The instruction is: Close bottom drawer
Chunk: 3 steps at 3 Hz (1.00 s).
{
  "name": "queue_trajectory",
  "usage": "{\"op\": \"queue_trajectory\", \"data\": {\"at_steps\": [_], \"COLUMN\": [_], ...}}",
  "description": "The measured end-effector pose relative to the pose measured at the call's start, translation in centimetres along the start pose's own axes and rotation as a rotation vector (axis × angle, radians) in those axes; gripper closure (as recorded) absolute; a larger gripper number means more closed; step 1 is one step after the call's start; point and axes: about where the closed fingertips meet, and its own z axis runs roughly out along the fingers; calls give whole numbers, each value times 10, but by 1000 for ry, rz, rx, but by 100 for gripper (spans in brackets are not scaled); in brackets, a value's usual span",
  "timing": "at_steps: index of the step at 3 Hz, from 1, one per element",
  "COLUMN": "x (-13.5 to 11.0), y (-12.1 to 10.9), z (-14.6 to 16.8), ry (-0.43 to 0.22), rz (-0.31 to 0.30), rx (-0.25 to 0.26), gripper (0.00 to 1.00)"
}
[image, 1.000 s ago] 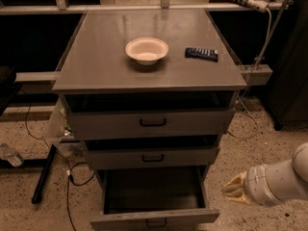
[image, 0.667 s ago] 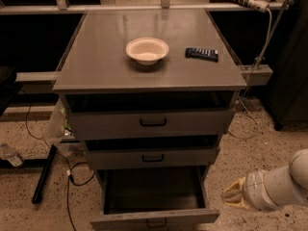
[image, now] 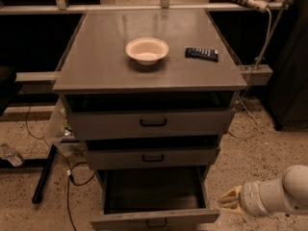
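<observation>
The bottom drawer [image: 155, 218] of the grey cabinet is pulled far out. Its narrow grey front sits at the lower edge of the camera view with a small black loop handle, and its dark interior [image: 153, 189] is exposed. My gripper [image: 228, 199] is at the lower right, just right of the drawer's right side and near its front corner, on the end of a white arm [image: 276, 195]. Its tan fingertips point left toward the drawer.
The top drawer [image: 153, 122] and middle drawer [image: 153, 157] are slightly ajar. A white bowl [image: 147, 50] and a dark remote [image: 202, 54] lie on the cabinet top [image: 96, 61]. A black bar [image: 42, 174], cables and a plastic bottle [image: 9, 154] lie on the speckled floor at left.
My arm and gripper have moved down and slightly left, lower beside the open bottom drawer. The drawers have not moved.
</observation>
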Motion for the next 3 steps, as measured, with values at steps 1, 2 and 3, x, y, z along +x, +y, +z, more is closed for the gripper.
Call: {"op": "queue_trajectory", "data": {"at_steps": [1,2,3], "x": [43,44,71], "y": [-18,-16,-7], "z": [77,88,138], "ry": [-111,-103,-47], "rz": [-7,-4,71], "rx": [-22,-36,-74], "gripper": [100,100,100]}}
